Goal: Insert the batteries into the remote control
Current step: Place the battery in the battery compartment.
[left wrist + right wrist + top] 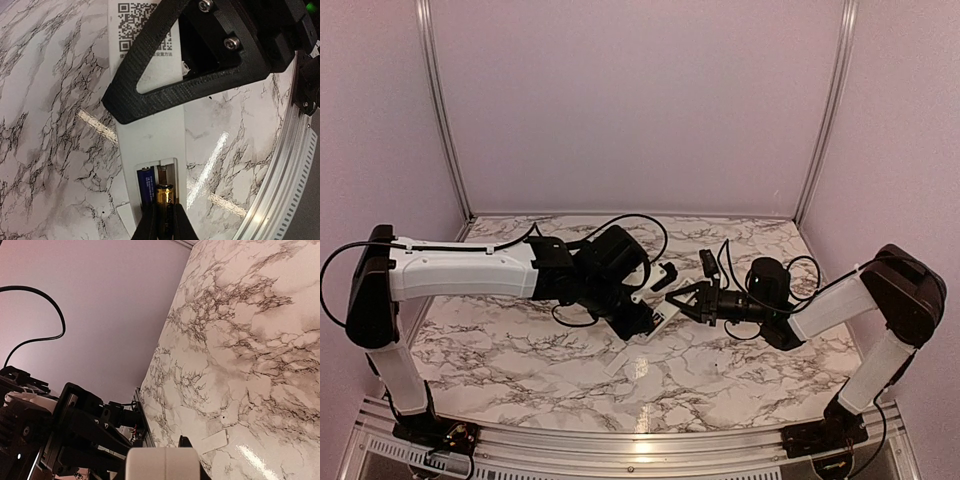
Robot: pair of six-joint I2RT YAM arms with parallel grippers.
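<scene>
The remote control (152,132) is a slim white bar with a QR label, held back-up well above the marble table (45,125). Its open battery recess holds a blue battery (145,187) in the left slot. My left gripper (165,210) is shut on a gold-and-black battery (165,197), whose tip is over the right slot. My right gripper (685,305) is shut on the remote's far end, and one of its black fingers (150,95) crosses the remote's body. In the right wrist view the remote's white end (162,462) fills the space between the jaws.
The plain white cover plate (215,441) lies flat on the table beside the remote, also visible as the cover plate (620,360). The aluminium rail (280,185) marks the table's near edge. Purple walls enclose the back and sides.
</scene>
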